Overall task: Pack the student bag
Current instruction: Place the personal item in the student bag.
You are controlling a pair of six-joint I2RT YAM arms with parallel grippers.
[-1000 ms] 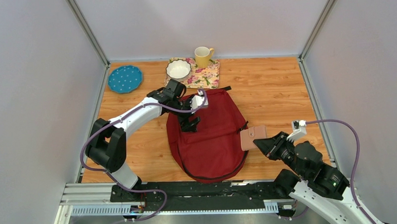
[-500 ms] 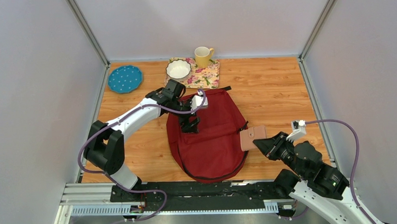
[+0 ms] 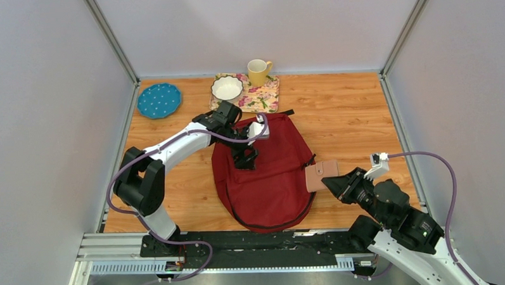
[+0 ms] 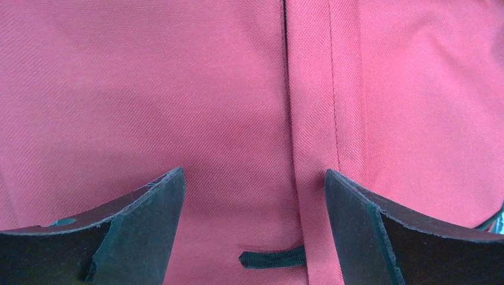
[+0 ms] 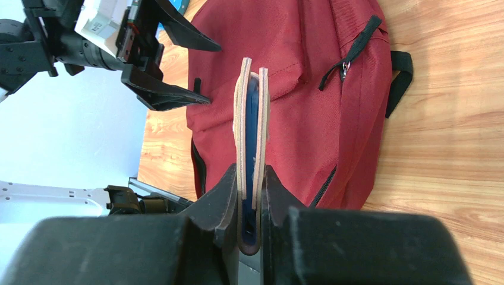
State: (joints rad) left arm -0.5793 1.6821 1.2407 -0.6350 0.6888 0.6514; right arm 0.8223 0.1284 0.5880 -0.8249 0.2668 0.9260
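The dark red student bag (image 3: pixel 273 173) lies flat in the middle of the wooden table; it fills the left wrist view (image 4: pixel 178 89) and shows in the right wrist view (image 5: pixel 309 89). My left gripper (image 3: pixel 244 157) is open just above the bag's upper left part, jaws either side of a small black pull tab (image 4: pixel 273 259) by a seam. My right gripper (image 3: pixel 335 182) is shut on a pinkish-tan wallet (image 3: pixel 321 175) with a blue lining (image 5: pixel 251 119), held at the bag's right edge.
A floral tray (image 3: pixel 261 98) at the back holds a white bowl (image 3: pixel 226 88) and a yellow mug (image 3: pixel 257 71). A teal plate (image 3: pixel 159 100) lies at the back left. Grey walls enclose the table on three sides.
My left gripper has shifted slightly right over the bag's upper part. The right gripper with the wallet has stayed nearly still.
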